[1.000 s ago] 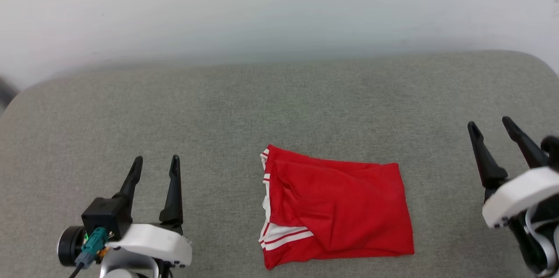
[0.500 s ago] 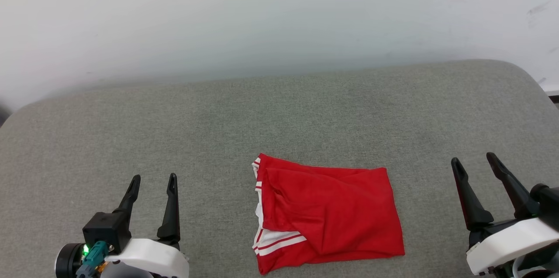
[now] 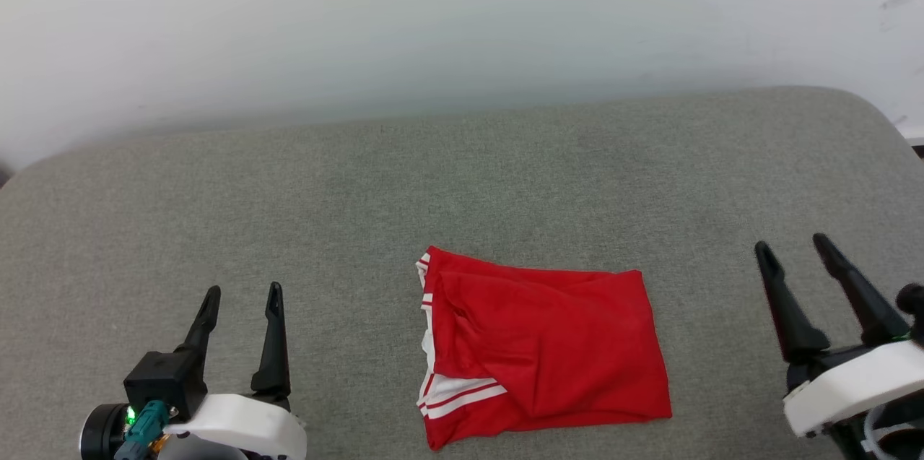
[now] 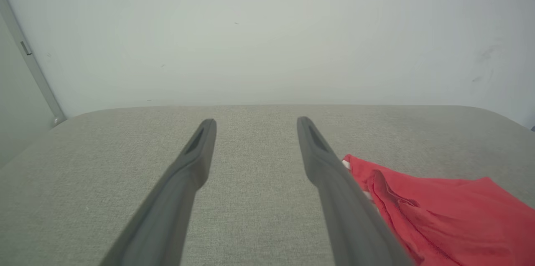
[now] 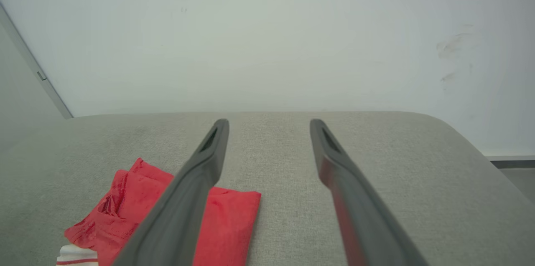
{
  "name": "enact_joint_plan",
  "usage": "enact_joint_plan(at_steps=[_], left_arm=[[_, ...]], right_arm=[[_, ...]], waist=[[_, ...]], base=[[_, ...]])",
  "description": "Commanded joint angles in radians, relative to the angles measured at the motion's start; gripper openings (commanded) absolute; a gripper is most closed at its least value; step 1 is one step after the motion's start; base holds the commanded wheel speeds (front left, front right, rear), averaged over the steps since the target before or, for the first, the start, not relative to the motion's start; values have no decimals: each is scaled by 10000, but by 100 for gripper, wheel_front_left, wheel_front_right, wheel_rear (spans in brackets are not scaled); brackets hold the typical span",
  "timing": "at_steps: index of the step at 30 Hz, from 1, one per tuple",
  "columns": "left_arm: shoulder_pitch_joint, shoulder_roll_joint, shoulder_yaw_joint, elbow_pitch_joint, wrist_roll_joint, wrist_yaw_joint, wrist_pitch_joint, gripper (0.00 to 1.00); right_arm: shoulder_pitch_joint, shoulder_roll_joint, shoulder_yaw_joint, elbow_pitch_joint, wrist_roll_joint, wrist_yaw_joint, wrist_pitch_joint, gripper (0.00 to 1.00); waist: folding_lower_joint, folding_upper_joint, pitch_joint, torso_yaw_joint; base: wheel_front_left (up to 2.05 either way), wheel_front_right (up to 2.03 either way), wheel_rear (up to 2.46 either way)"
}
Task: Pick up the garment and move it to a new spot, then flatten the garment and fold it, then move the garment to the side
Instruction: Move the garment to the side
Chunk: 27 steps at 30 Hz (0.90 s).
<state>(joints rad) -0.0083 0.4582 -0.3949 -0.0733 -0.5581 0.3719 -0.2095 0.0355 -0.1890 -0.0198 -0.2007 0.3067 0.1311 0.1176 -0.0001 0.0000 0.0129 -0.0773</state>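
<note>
The garment (image 3: 541, 348) lies folded into a red rectangle on the grey padded surface (image 3: 462, 185), its white striped sleeve trim showing along the left edge. In the head view my left gripper (image 3: 242, 292) stands open at the lower left, well clear of the garment. Open too is my right gripper (image 3: 792, 247), at the lower right and apart from the cloth. The left wrist view has the garment (image 4: 439, 207) to the right of my left gripper (image 4: 256, 123). From the right wrist, the garment (image 5: 133, 199) lies at the lower left, partly behind one finger of my right gripper (image 5: 269, 124).
A pale wall (image 3: 462, 19) rises behind the padded surface. The surface's rounded right corner (image 3: 877, 110) and its left edge (image 3: 22, 175) are in the head view. A grey vertical strip (image 4: 29, 63) runs down the wall at the left.
The head camera has shifted, so the whole picture moved. The right gripper stands lower in the picture than a second ago. The garment lies as before, and both grippers stay open.
</note>
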Motion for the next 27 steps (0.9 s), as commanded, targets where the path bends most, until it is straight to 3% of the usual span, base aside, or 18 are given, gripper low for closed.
enact_joint_plan(at_steps=[1, 6, 8, 9, 13, 19, 23, 27], left_arm=[[-66, 11, 41, -63, -19, 46, -43, 100], [-199, -73, 136, -192, -1, 67, -160, 100], [-237, -138, 169, -182, -27, 39, -230, 100], [-267, -173, 174, -160, -35, 18, -253, 100], [-420, -385, 212, -90, -42, -26, -358, 100], [-707, -764, 191, 94, -29, -302, -497, 100], [-885, -1057, 124, 337, 80, -524, -526, 100], [-1061, -1268, 135, 617, 147, -733, -550, 100]], right_arm=[[-237, -45, -172, -63, 161, -8, 146, 100], [-744, -408, -1434, 495, 1963, -6, 1802, 100], [-931, -483, -1980, 962, 3004, -6, 2929, 100], [-1017, -765, -2340, 1223, 3088, -8, 3481, 100], [-1349, -897, -3469, 2315, 3999, -6, 6047, 100], [-2106, 176, -5223, 4014, 4332, -6, 9403, 100], [-2733, 947, -6241, 5246, 4321, -6, 10511, 100], [-3528, 1345, -7000, 6571, 4677, -8, 10949, 100]], waist=[[1, 0, 151, 31], [1, 0, 462, 345], [1, 0, 556, 516], [1, 0, 588, 600], [1, 0, 786, 1018], [1, 0, 1218, 1695], [1, 0, 1450, 2059], [1, 0, 1610, 2352]], base=[[0, 0, 0], [0, 0, 0], [0, 0, 0], [0, 0, 0], [0, 0, 0], [0, 0, 0], [0, 0, 0], [0, 0, 0]])
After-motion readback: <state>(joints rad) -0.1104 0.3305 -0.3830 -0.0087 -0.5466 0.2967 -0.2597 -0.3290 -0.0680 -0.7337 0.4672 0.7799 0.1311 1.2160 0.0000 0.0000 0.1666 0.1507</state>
